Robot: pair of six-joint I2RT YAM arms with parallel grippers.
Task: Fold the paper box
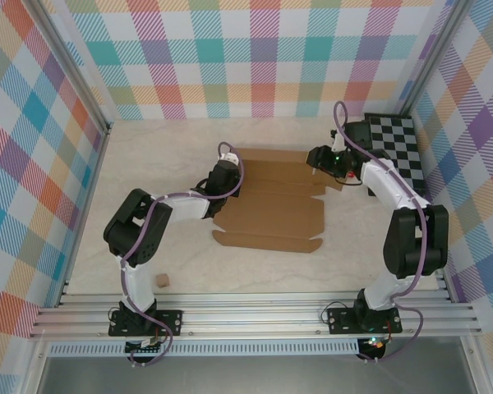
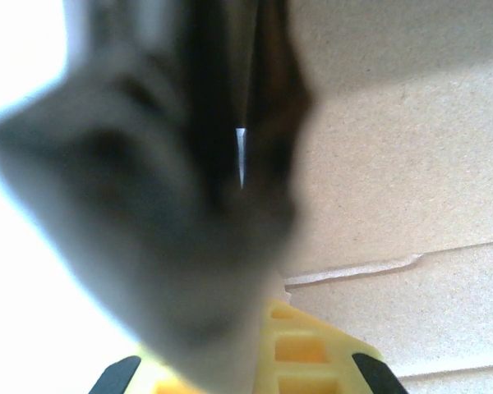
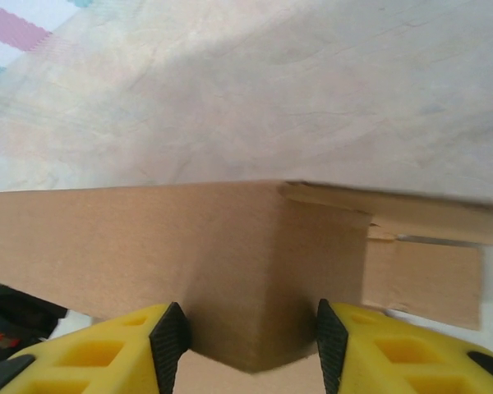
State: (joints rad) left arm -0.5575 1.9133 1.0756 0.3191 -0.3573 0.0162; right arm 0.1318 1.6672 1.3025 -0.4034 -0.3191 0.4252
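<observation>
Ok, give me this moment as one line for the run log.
left gripper: shut, at paper box left edge | right gripper: part open, at raised fold, far-right corner | sheet: mostly flat

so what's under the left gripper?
The left gripper sits over the left edge of the paper box; its wrist view shows brown cardboard with a cut line beneath. The table under that panel is covered, and a blurred dark shape hides any contact.
</observation>
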